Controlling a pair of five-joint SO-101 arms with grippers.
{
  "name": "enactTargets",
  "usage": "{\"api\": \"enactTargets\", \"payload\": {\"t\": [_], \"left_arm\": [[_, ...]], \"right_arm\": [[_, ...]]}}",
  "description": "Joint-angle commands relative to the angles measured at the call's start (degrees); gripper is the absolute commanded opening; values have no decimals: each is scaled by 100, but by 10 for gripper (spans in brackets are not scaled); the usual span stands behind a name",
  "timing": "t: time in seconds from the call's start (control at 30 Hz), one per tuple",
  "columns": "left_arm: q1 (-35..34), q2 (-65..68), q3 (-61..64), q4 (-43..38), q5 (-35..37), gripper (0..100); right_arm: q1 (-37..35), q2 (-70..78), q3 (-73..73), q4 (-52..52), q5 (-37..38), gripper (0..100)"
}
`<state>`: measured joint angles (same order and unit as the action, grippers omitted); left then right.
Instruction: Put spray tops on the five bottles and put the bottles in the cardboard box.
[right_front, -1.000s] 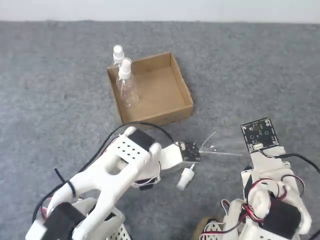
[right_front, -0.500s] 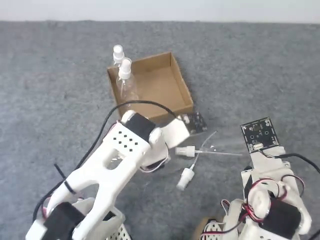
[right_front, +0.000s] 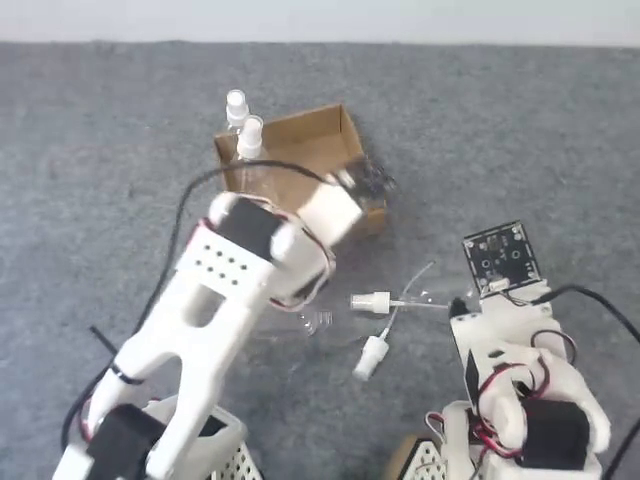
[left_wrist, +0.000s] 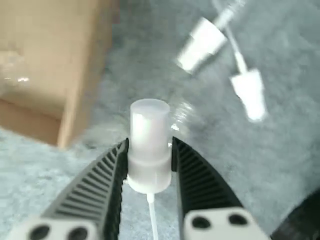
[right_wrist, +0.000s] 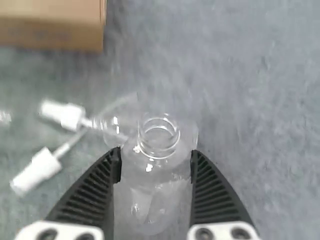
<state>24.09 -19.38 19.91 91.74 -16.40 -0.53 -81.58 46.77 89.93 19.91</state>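
My left gripper (left_wrist: 148, 146) is shut on a white spray top (left_wrist: 148, 127) with its thin tube hanging down. In the high view it hovers in front of the near wall of the cardboard box (right_front: 310, 150). My right gripper (right_wrist: 156, 157) is shut on a clear, uncapped bottle (right_wrist: 159, 134), held upright just over the carpet. Two loose spray tops (right_front: 370, 300) (right_front: 372, 355) lie on the carpet between the arms. One capped bottle (right_front: 250, 150) stands inside the box at its left side. Another capped bottle (right_front: 236, 106) stands in the box's far left corner.
Grey carpet (right_front: 520, 130) covers the table. Something small and clear (right_front: 315, 322) lies on the carpet beside the left arm. The loose tops (right_wrist: 62, 114) (right_wrist: 32, 175) lie close beside the held bottle. The box's front wall (right_wrist: 52, 22) lies beyond them.
The left arm has risen from the carpet and swung toward the box, carrying a spray top. The right arm has shifted slightly forward and left.
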Motion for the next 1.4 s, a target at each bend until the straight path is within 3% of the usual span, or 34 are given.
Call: {"api": "enactTargets", "payload": {"t": [0.0, 0.57, 0.7, 0.93, 1.13, 1.37], "left_arm": [[-440, -53, -734, 9, 105, 11], [-659, -53, -2053, -114, 1837, 11], [-659, -53, -2325, -114, 2119, 11], [-677, -62, -2721, -105, 2312, 11], [-1275, -589, -3187, -149, 2312, 11], [-1371, -1073, -3292, -158, 2514, 11]], "right_arm": [[-303, 40, -44, -655, -501, 13], [-1464, 48, -26, -1411, -923, 13], [-1895, 48, -26, -1622, -1310, 13], [-2431, -4, 193, -1930, -1468, 13], [-2677, 48, 220, -2440, -1459, 13], [-3398, 48, 220, -2738, -1503, 13]]}}
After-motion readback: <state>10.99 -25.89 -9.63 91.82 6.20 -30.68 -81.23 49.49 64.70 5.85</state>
